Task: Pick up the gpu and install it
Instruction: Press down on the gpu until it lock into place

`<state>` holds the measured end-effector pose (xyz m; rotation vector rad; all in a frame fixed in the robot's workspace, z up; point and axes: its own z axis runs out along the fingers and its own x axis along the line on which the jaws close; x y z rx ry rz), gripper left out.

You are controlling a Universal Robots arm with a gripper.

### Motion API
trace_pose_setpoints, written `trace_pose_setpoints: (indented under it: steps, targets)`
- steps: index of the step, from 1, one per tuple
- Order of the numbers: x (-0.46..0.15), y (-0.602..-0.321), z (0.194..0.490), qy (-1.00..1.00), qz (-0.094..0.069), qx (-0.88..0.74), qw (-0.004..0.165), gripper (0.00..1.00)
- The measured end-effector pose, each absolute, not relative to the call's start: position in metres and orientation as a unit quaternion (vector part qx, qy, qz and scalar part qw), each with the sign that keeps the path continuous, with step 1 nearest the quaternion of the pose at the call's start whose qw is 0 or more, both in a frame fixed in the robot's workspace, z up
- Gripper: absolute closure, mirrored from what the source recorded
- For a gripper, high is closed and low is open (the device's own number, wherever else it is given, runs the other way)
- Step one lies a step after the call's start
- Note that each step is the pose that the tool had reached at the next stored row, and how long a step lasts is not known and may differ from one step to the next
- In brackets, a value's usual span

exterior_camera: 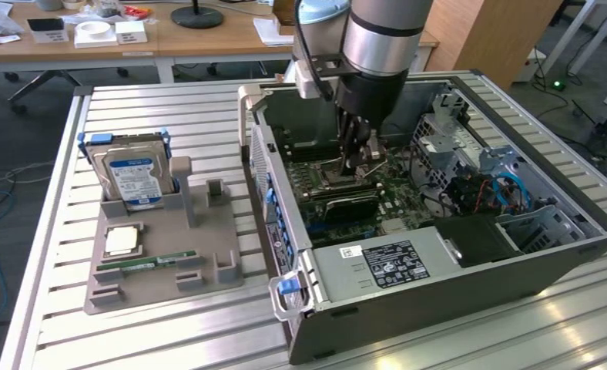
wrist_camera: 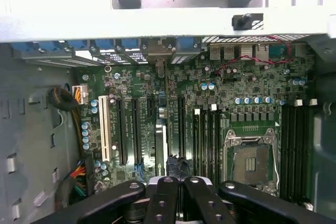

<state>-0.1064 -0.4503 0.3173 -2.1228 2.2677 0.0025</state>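
Black and edge-on, the gpu (exterior_camera: 347,205) stands on the motherboard (exterior_camera: 407,202) inside the open computer case (exterior_camera: 427,285) in the exterior view, my gripper (exterior_camera: 357,163) lowered just above it. The wrist view adds the slots: my fingers (wrist_camera: 164,192) pressed together over the gpu (wrist_camera: 161,148), seated upright between expansion slots (wrist_camera: 128,129).

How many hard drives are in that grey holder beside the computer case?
2. Both stand upright in the grey holder, at the exterior view's left: the blue-labelled drive in front, the second drive right behind it. Another could hide behind them.
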Motion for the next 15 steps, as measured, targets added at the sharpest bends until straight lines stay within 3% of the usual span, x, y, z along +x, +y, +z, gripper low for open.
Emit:
trace_pose_setpoints:
  steps: [15]
  targets:
    - [-0.106,-0.45,0.332,0.73,0.001,-0.683,0.018,0.89]
